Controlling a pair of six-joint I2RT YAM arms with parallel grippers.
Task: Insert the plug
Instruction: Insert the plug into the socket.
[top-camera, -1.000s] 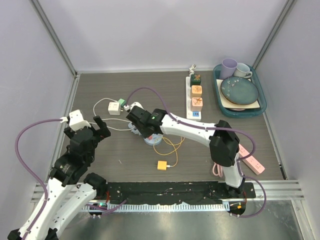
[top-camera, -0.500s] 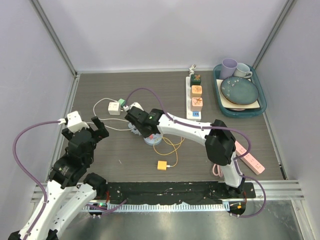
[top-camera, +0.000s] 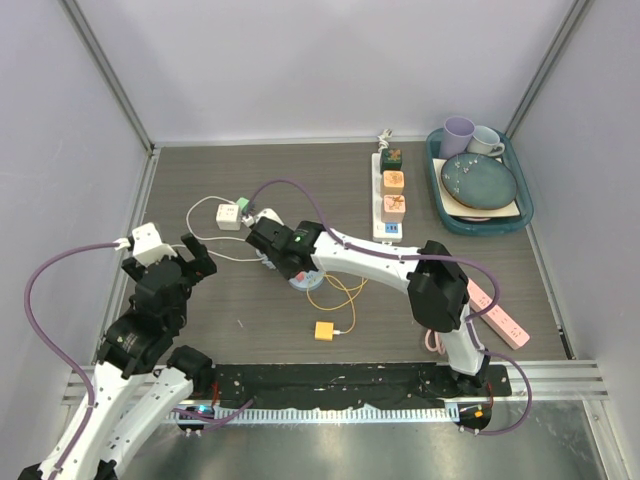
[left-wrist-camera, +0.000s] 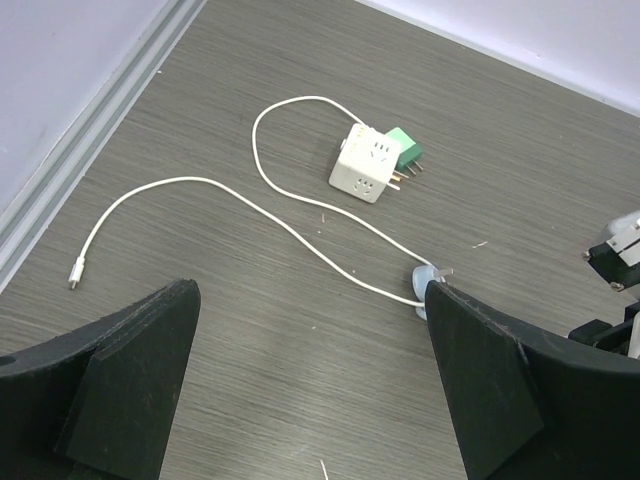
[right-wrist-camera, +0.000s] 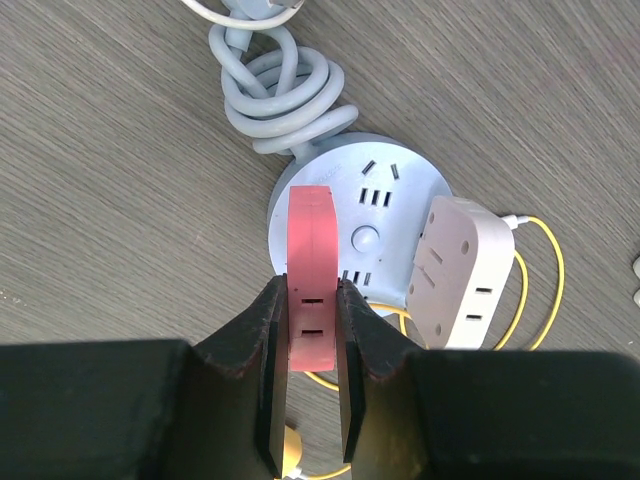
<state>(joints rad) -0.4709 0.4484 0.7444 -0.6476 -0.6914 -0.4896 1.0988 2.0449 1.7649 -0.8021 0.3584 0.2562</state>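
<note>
Hovering in top view, right gripper over pale-blue round socket hub; a tilt could drive the prongs off the slots. Left wrist view: left gripper spread wide, holding nothing. Right wrist view: jaws pinch flat pink plastic plug, edge-on, over the hub's near side, beside white adapter.

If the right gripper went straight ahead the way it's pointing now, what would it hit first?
Probably the round blue-grey socket hub: the pink plug clamped in the right gripper would reach its top face first, beside the white adapter already sitting there. Depth is hard to judge.
</note>
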